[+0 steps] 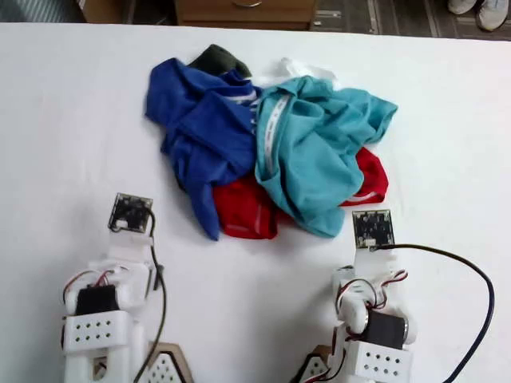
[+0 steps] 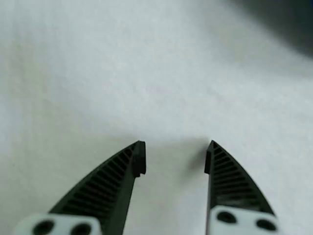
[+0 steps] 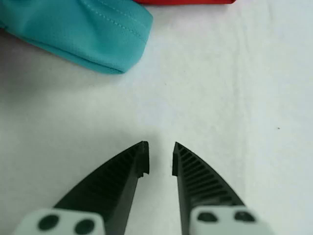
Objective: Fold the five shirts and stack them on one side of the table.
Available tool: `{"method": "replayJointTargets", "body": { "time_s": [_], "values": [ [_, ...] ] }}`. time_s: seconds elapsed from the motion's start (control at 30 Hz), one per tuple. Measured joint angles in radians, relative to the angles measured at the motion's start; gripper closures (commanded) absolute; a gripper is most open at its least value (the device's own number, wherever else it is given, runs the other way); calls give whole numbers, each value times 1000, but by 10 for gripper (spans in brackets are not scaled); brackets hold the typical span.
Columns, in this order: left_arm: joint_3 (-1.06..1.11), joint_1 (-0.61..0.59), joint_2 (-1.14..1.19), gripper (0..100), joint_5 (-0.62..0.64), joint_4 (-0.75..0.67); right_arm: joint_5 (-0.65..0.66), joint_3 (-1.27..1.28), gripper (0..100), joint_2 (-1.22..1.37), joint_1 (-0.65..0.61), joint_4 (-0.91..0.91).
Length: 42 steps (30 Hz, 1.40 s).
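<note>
Several crumpled shirts lie heaped at the middle back of the white table (image 1: 72, 120): a blue shirt (image 1: 200, 132), a teal shirt (image 1: 315, 148), a red shirt (image 1: 243, 209) underneath, a dark green one (image 1: 217, 60) and a white one (image 1: 307, 70) at the rear. My left gripper (image 2: 175, 159) hovers open over bare tablecloth, to the left of the heap. My right gripper (image 3: 160, 159) stands open by a narrow gap, just short of the teal shirt's hem (image 3: 83, 34), with the red shirt's edge (image 3: 186, 1) beyond it. Nothing is between either pair of fingers.
The left arm (image 1: 128, 215) and the right arm (image 1: 373, 229) stand at the near edge. A black cable (image 1: 479, 295) loops to the right of the right arm. Bare tablecloth spreads on both sides of the heap. Wooden furniture (image 1: 243, 12) stands behind the table.
</note>
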Motion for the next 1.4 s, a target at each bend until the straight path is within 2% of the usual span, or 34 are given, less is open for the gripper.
{"method": "replayJointTargets", "body": {
  "time_s": [0.2,0.53,0.67,0.97,1.1,1.23,1.3,1.4],
  "values": [
    [0,0,0,778,0,0,-5,0,909,0,-28,0],
    [0,0,0,778,0,0,-5,0,909,0,-384,0],
    [0,0,0,778,0,0,-5,0,908,0,-476,0],
    [0,0,0,778,0,0,-5,0,909,0,-557,-34],
    [0,0,0,778,0,0,-5,0,908,0,-531,-135],
    [0,0,0,778,0,0,-5,-6,902,0,-347,-262],
    [0,0,0,778,0,0,12,-40,865,-2,-242,-290],
    [0,0,0,778,0,0,101,-166,786,-2,-226,-244]
  ]
}}
